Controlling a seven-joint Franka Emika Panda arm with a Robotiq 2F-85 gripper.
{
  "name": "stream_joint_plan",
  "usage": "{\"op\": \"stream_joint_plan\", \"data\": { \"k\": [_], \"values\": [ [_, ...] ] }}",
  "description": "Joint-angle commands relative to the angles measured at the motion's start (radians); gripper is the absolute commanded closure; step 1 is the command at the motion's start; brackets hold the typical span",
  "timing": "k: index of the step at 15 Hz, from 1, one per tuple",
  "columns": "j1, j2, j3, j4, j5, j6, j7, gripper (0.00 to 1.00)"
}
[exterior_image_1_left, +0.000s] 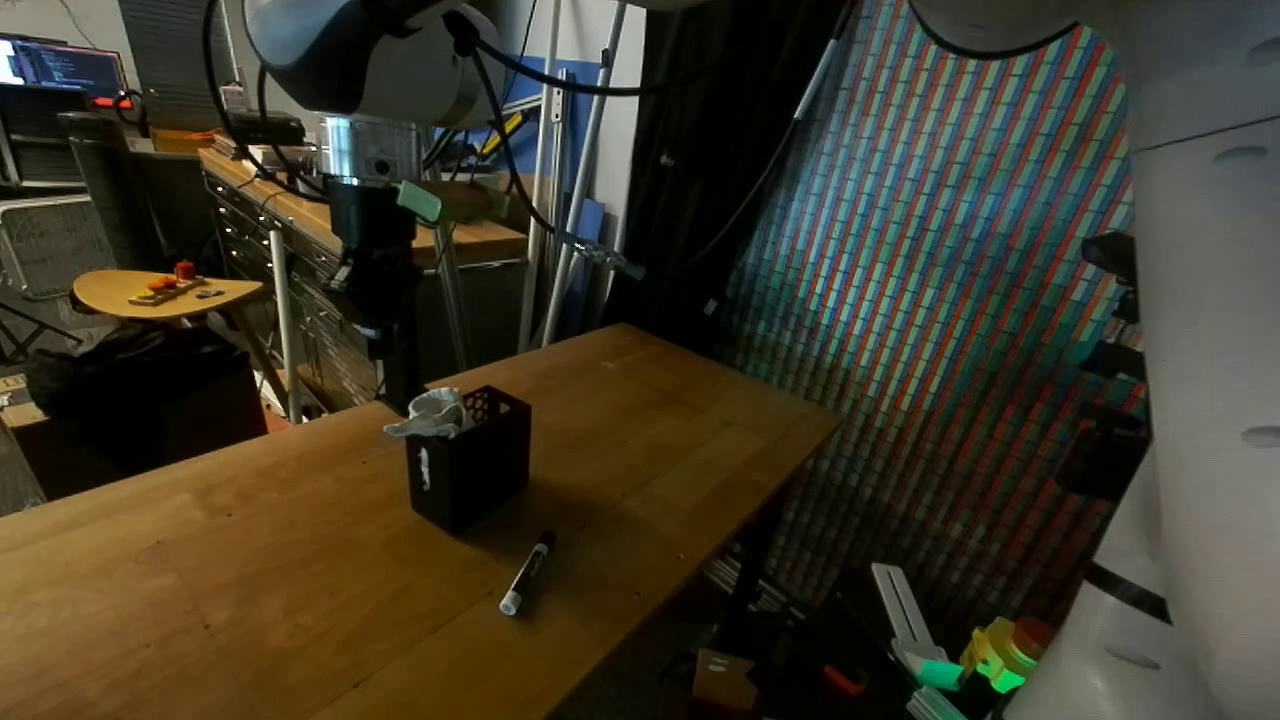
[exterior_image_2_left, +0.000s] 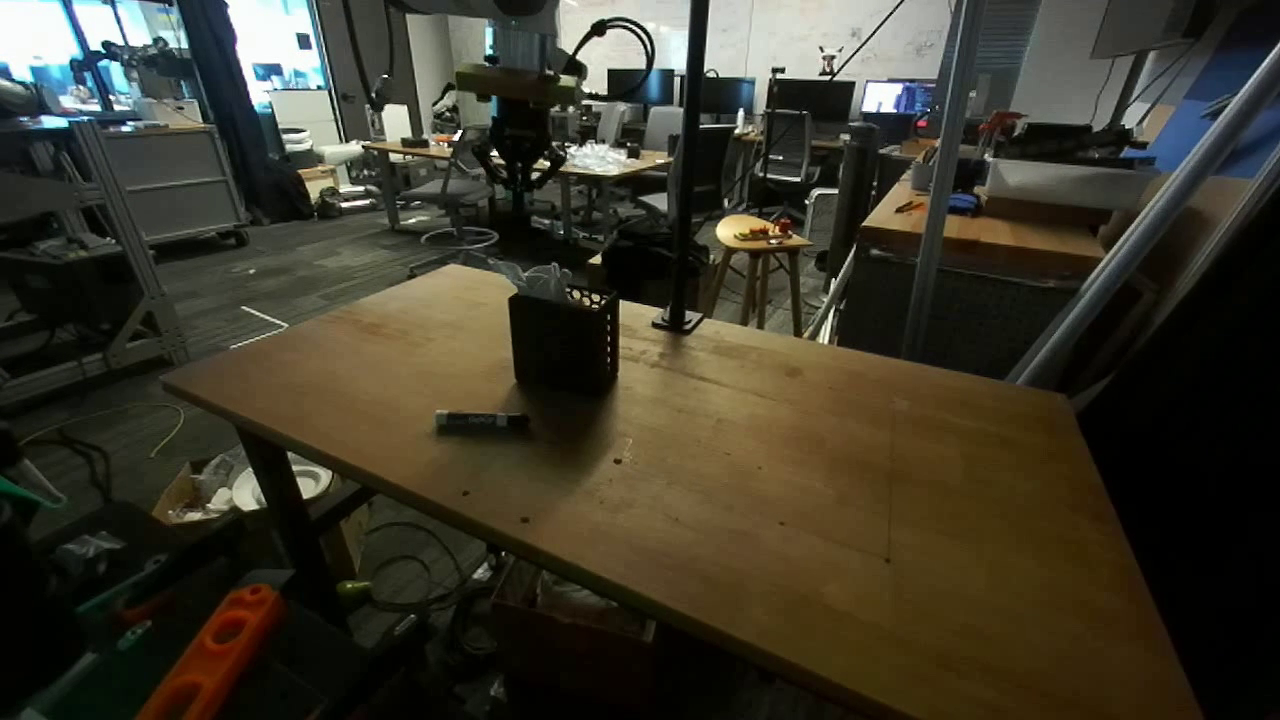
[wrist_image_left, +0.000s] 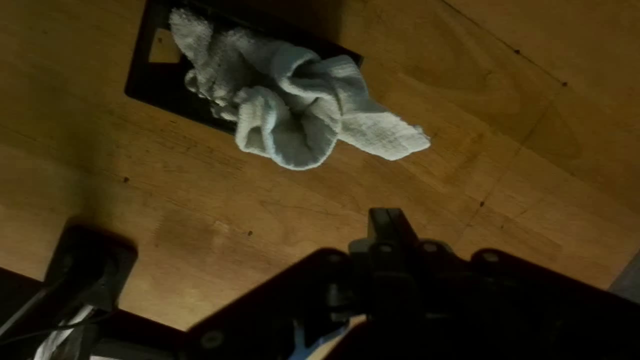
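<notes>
Gripper (wrist_image_left: 388, 214): mine, one, pointing down; fingers (wrist_image_left: 379, 225) drawn fully together, no gap showing at the tips, nothing held.
Cloth (wrist_image_left: 357, 97): one, pale grey, bunched; the nearest item to my tips in the wrist view, apart from them. Lies partly in the bin (exterior_image_1_left: 490, 475), a loose end hanging out over the rim.
Bin: one, black, upright on the table (exterior_image_2_left: 820, 470); holes pierced through at least one wall, a white mark on one side; shown in both exterior views.
Marker (exterior_image_1_left: 525, 580): one, one end white, the other dark; lies flat on the table near the bin, not touching it.
Table: one, wooden top, small dark spots in it.
Post (exterior_image_2_left: 688, 180): one, black, rising from a flat foot at the table's edge; I see that foot in the wrist view too.
Stool (exterior_image_2_left: 733, 226): one, wooden, beyond the table in both exterior views, small red and yellow pieces (exterior_image_2_left: 765, 233) on it.
Bench (exterior_image_2_left: 1020, 243): one, wooden top, cluttered.
Monitors (exterior_image_2_left: 640, 88): several, at least one lit, in front of a whiteboard (exterior_image_2_left: 780, 35).
</notes>
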Motion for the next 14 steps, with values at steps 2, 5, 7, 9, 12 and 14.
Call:
{"op": "stream_joint_plan", "data": {
  "k": [2, 5, 7, 9, 12, 14],
  "values": [
    [0.03, -0.091, 0.011, -0.094, -0.024, 0.017, -0.054, 0.93],
    [0.043, -0.105, 0.02, -0.128, -0.059, 0.018, -0.129, 0.92],
    [0.045, -0.105, 0.027, -0.148, -0.069, 0.022, -0.173, 0.86],
    [0.045, -0.094, 0.029, -0.159, -0.077, 0.016, -0.202, 0.65],
    [0.043, -0.082, 0.028, -0.174, -0.086, 0.011, -0.239, 0.43],
    [0.041, -0.077, 0.025, -0.183, -0.092, 0.015, -0.252, 0.28]
  ]
}}
